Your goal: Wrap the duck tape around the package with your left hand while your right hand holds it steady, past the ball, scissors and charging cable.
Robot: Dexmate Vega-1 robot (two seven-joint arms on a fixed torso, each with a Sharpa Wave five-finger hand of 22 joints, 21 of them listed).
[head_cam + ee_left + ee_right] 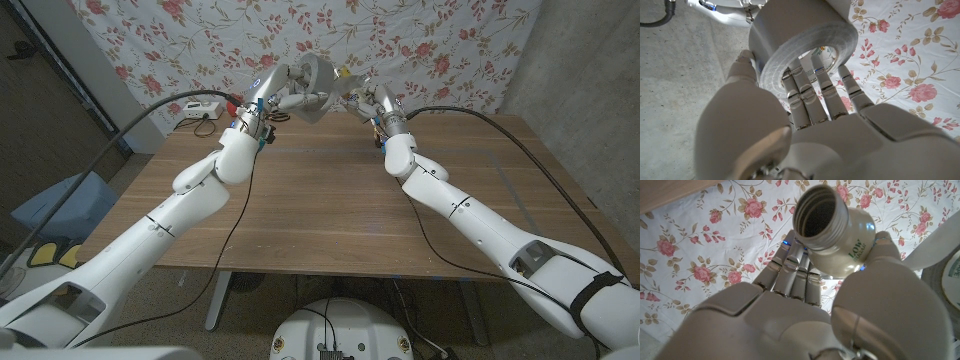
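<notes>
Both hands are raised above the far edge of the table, close together. My left hand holds a grey duct tape roll; in the left wrist view its fingers reach through the roll's hole and the thumb presses its outer side. My right hand grips the package, a white bottle with an open threaded neck and printed letters, between thumb and fingers. A pale strip, seemingly tape, runs off beside the bottle. In the head view the bottle is partly hidden by my right hand's fingers.
A white charging unit with its cable lies at the table's far left corner. A floral cloth hangs behind the table. A blue object lies on the floor to the left.
</notes>
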